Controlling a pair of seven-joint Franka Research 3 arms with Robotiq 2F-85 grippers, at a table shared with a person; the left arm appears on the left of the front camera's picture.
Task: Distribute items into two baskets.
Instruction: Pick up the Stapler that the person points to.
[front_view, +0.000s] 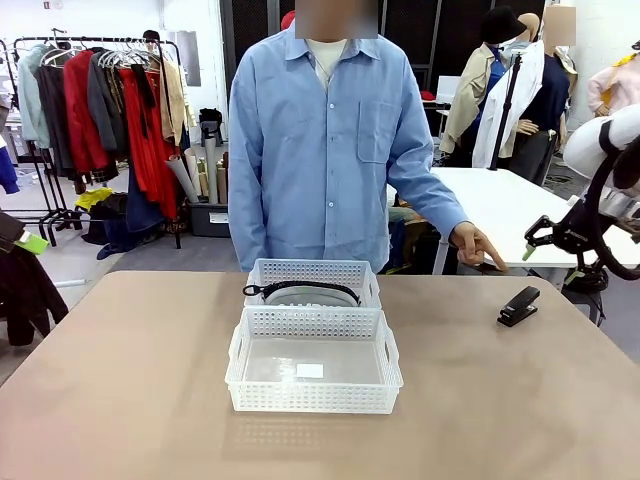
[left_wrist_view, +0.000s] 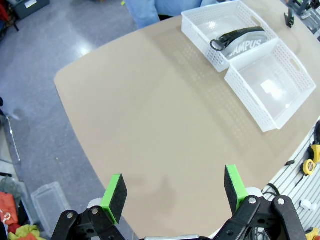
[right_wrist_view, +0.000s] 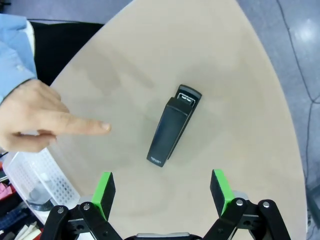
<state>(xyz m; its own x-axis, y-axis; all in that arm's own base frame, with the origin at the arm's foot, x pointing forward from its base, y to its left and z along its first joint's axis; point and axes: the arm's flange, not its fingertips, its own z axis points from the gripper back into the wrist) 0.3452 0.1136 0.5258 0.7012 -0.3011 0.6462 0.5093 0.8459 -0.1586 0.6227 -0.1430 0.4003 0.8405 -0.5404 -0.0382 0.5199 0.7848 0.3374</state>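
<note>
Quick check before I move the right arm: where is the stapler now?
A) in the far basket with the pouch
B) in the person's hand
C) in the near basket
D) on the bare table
D: the stapler lies on the table ahead of the open right gripper, the person's hand pointing beside it.

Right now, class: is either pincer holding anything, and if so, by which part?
Nothing is held. The right pincer hangs open above the black stapler, which lies free on the table. The left pincer is open too.
</note>
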